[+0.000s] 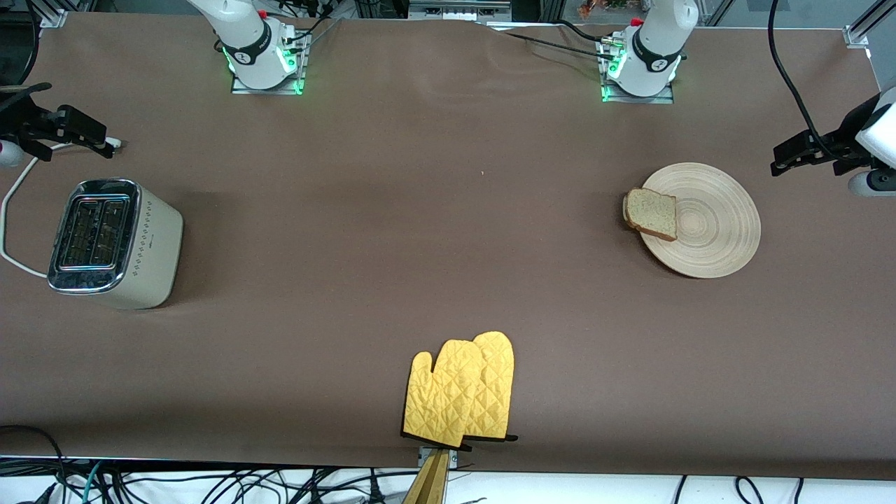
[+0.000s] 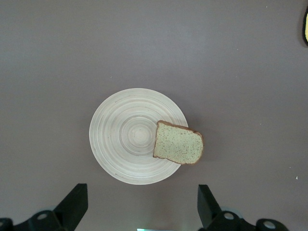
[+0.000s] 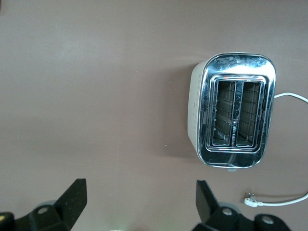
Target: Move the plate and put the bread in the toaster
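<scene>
Nothing started yet: both end effectors open & empty, left end effector [image 2: 139, 208] over plate [image 2: 120, 144] w/ bread [image 2: 179, 145], right end effector [image 3: 138, 206] near toaster [image 3: 234, 110]; next, left drops to grab plate rim.

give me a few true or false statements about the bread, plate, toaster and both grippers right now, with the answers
1. The bread lies fully in the middle of the plate. False: it sits at the plate's rim and hangs over the edge toward the right arm's end.
2. Both slots of the toaster are empty. True.
3. The left gripper holds the plate. False: it is open, up in the air and holds nothing.
4. The right gripper is open and holds nothing. True.
5. The yellow oven mitts lie nearer to the front camera than the plate. True.
6. The toaster stands beside the plate. False: it is at the right arm's end of the table, the plate at the left arm's end.
</scene>
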{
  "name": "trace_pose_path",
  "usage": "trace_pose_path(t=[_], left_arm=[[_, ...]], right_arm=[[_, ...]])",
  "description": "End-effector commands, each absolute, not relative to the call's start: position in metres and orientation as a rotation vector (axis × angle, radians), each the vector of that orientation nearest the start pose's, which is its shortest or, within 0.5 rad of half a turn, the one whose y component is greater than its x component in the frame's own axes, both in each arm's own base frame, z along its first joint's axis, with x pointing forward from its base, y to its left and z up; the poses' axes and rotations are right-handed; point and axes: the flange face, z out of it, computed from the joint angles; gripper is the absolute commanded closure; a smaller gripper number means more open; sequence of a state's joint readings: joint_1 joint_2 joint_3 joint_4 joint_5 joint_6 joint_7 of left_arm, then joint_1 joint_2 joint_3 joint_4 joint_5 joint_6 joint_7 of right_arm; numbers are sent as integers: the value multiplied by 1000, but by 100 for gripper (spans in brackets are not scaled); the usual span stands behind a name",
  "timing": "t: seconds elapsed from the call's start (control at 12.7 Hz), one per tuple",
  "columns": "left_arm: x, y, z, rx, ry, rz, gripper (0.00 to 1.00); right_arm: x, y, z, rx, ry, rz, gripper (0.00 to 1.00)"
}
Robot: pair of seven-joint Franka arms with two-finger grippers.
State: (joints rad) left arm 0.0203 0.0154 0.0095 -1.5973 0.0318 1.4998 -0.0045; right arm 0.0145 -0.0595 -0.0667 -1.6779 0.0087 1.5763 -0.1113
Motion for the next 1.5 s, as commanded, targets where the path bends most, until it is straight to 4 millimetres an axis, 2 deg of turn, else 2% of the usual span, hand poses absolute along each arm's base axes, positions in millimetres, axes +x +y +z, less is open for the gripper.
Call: trace_pose_path(t=[0.0,0.71,1.1,1.18,1.34,1.42], left_arm=[[551,20,601,-3084,-16,165,0],[550,15,600,-3088,-2,177,0],[553,18,591,-3085,14,187,0],[558,26,582,-3087,15,200,0],[572,71,557,-3112,67,233,0],[578,100,545,-3122,102,219,0]], right_arm=[[534,-29,611,-3121,-84,87,0],[534,-30,611,-3122,-82,87,0],[534,-30,611,-3122,-84,87,0],[534,-30,611,-3122,-84,87,0],[534,-30,611,-3122,-84,87,0],[534,-30,611,-3122,-84,87,0]])
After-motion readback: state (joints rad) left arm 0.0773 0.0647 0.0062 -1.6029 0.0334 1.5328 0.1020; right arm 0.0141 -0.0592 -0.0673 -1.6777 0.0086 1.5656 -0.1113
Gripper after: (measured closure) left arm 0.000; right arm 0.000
